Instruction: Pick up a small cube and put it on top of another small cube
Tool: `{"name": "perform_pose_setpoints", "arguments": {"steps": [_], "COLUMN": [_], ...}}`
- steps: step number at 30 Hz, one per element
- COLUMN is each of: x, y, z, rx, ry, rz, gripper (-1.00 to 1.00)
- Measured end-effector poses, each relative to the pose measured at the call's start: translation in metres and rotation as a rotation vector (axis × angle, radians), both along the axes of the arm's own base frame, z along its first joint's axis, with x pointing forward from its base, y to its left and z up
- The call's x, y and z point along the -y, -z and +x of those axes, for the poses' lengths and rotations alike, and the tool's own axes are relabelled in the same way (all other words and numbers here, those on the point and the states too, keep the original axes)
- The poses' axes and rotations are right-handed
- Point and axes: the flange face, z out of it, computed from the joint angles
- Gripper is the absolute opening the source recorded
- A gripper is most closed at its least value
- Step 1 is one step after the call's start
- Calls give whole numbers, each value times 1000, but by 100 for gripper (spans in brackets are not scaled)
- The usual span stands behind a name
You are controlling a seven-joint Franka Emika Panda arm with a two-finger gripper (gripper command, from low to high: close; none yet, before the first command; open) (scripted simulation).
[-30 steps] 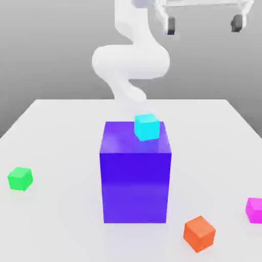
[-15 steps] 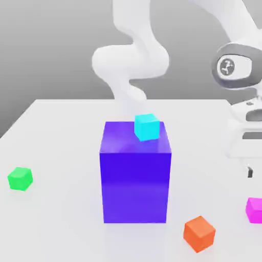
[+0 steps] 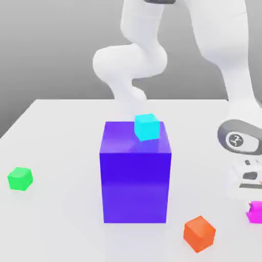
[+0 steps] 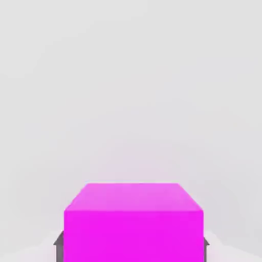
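The gripper [image 3: 254, 200] pinches the small magenta cube [image 4: 134, 223] at the table's [image 3: 56, 138] near right edge; the orange cube [image 3: 199, 233] sits nearby.

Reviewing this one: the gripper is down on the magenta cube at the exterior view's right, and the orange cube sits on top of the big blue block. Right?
Not quite. In the exterior view it is the cyan cube on the big blue block; the orange cube lies on the table. The gripper is indeed down on the magenta cube.
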Motion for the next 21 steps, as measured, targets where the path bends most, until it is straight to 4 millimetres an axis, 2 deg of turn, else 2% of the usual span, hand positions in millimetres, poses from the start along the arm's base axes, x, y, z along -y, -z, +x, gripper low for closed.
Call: {"name": "perform_pose_setpoints", "arguments": {"steps": [2,5,6,10,13,17,21], "x": [-1,0,7,101,175,275,374], "y": [-14,-51,-60,-70,-74,-81,-89], "z": [1,1,6,60,86,100,91], "rx": [0,0,1,8,7,2,-5], "ry": [1,1,8,102,174,268,365], "rz": [1,1,-3,-32,-48,-61,-66], "gripper": [-100,-100,-100,-100,-100,-100,-100]}}
